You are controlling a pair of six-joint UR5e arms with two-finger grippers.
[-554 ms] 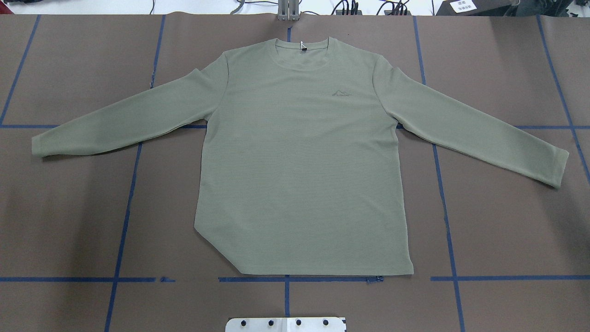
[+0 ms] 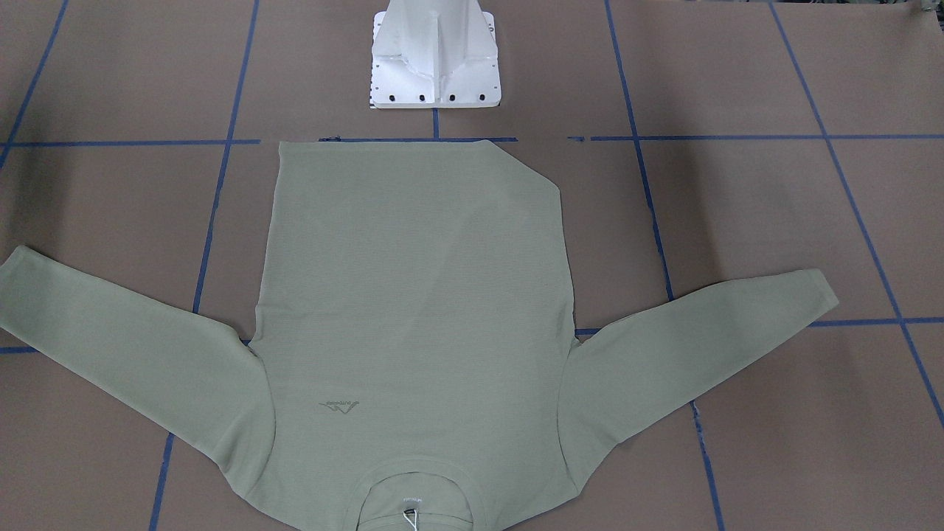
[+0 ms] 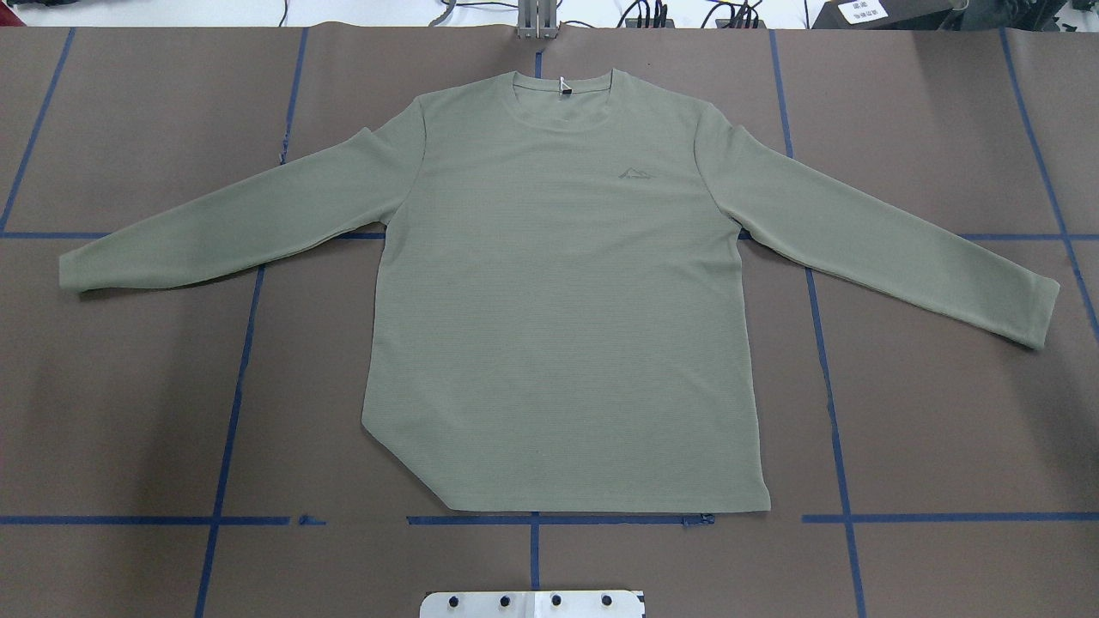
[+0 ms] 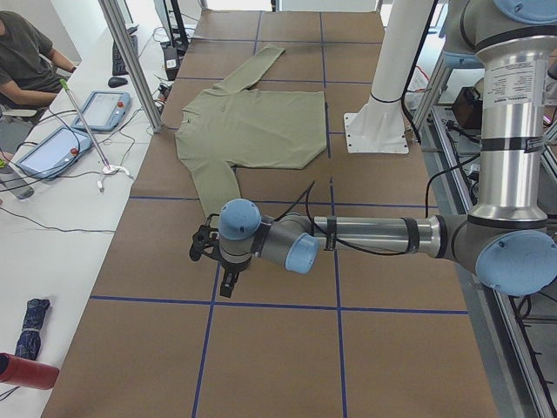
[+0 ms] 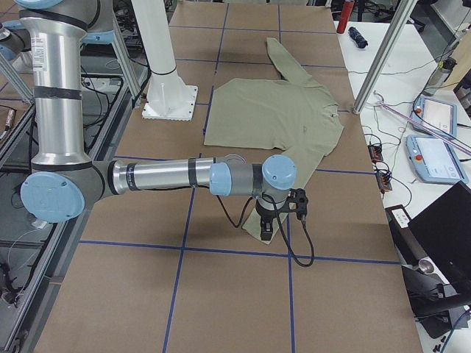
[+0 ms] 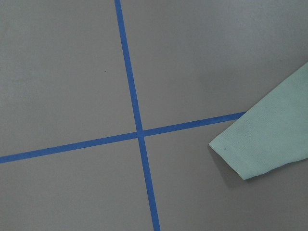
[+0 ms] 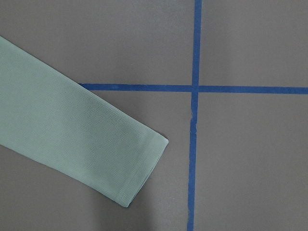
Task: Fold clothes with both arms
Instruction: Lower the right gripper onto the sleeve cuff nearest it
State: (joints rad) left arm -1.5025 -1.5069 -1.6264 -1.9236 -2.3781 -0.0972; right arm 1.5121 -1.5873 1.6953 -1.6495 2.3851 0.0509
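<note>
A pale sage-green long-sleeved knit shirt point(image 3: 558, 300) lies flat, front up, sleeves spread, 1 hem corner folded in diagonally. The grey-silver jointed left arm point(image 4: 374, 235) and right arm point(image 5: 158, 176) stretch low, wrists near the cuffs.

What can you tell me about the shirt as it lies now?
The shirt is pale sage green, a fine knit, long-sleeved, with a round collar, small neck tag and tone-on-tone chest logo. It lies flat, front up, collar away from the robot, both sleeves spread outward. The hem corner on the robot's left seems tucked under, leaving a diagonal edge. Only the table touches it.
</note>
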